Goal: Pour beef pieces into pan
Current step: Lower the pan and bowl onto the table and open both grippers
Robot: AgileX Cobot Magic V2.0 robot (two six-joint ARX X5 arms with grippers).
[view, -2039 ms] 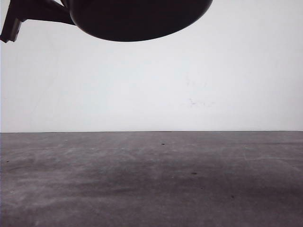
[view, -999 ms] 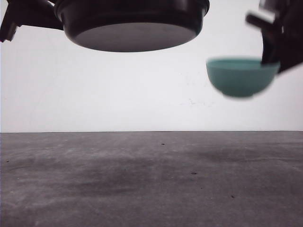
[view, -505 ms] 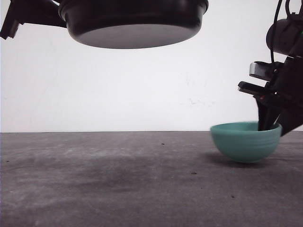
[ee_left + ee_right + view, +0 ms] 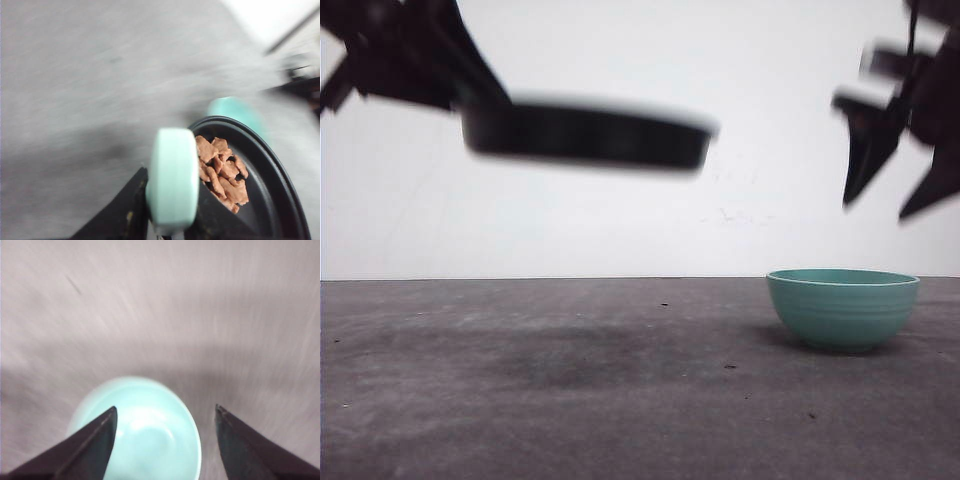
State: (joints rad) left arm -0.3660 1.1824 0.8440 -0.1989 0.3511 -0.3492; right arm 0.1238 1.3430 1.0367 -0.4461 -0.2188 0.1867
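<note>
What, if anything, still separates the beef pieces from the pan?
Nothing visible: the beef pieces already lie inside the pan, heaped near its handle, which the left gripper holds. The teal bowl sits on the table, looking empty.

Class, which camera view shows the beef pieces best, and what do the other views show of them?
The left wrist view: the beef pieces lie heaped inside the pan. The front view sees the pan side-on, hiding them. The right wrist view looks into the bowl, which holds none.

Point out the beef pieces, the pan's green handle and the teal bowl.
beef pieces (image 4: 220,167), left wrist view, middle of the heap.
green handle (image 4: 172,180), left wrist view, its rounded face.
teal bowl (image 4: 842,310), front view, outer ribbed wall.
</note>
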